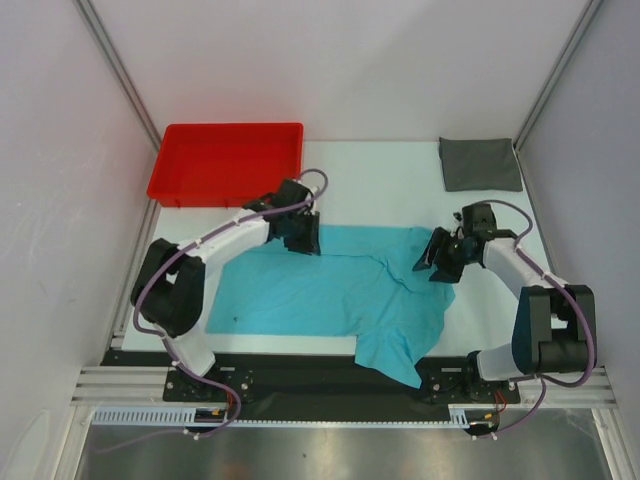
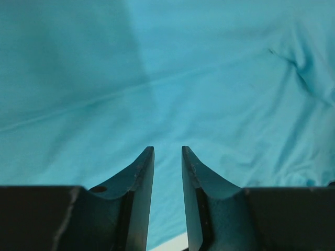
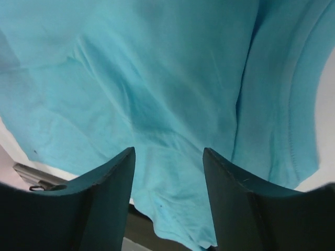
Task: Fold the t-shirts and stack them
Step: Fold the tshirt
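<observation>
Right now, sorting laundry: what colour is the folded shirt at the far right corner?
The folded cloth shirt is dark grey; top external view best.

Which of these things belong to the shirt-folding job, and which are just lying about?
Job: turquoise t-shirt, spread out in the middle; dark grey t-shirt, folded, far right.
Lying about: red tray, far left.

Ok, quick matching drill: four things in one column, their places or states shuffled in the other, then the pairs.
1 turquoise t-shirt
2 dark grey t-shirt
3 red tray
4 left claw

A far left corner
B open, over turquoise cloth
C far right corner, folded
D spread out in the middle

Pairs: 1-D, 2-C, 3-A, 4-B
</observation>
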Motion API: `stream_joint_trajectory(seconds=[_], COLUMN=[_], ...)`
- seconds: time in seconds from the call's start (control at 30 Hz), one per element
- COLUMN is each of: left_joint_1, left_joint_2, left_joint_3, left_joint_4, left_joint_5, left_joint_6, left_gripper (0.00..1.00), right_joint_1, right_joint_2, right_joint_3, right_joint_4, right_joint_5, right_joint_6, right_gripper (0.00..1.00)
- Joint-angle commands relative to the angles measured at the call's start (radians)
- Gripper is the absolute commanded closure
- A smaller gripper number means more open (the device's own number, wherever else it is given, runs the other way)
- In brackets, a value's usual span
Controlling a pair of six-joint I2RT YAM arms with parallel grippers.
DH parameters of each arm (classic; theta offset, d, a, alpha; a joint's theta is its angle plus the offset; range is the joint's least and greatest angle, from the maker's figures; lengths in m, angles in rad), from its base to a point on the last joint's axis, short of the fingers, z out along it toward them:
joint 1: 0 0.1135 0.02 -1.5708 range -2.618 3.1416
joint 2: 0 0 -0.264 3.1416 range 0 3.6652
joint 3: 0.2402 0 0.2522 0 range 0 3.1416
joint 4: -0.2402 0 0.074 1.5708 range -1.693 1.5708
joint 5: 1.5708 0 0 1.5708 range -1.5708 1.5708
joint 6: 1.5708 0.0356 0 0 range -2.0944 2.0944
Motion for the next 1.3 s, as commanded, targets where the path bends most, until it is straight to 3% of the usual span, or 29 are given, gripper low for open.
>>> stream_joint_trajectory(seconds=[0.0,0.07,0.17,0.37,0.6,1.0,1.27], left_joint_1=[-0.084,-0.133,-0.167,-0.179,-0.179,-0.222,-0.260], left_joint_2=[-0.040,-0.023,-0.006,-0.086,-0.190,-0.228,-0.164], left_joint_3=[-0.052,-0.060,-0.048,-0.033,-0.121,-0.161,-0.116], left_joint_4=[0.103,0.140,0.136,0.070,0.062,0.088,0.106], left_joint_5=[0.079,0.090,0.087,-0.002,-0.002,0.044,0.057], left_joint_6=[-0.047,-0.084,-0.130,-0.144,-0.133,-0.155,-0.163], left_gripper=[0.67,0.67,0.67,0.64,0.65,0.67,0.69], right_joint_1=[0.020,0.037,0.086,0.218,0.328,0.404,0.405], right_joint_2=[-0.033,-0.033,-0.050,-0.044,0.050,0.261,0.329], right_joint_3=[-0.039,-0.055,-0.046,0.020,0.115,0.268,0.356], right_joint_4=[-0.020,-0.006,-0.009,-0.064,-0.090,-0.101,-0.155], right_joint_5=[-0.062,-0.083,-0.050,0.172,0.277,0.384,0.522], right_joint_6=[-0.007,-0.017,-0.027,-0.076,-0.096,-0.119,-0.158], right_gripper=[0.41,0.51,0.55,0.35,0.33,0.46,0.67])
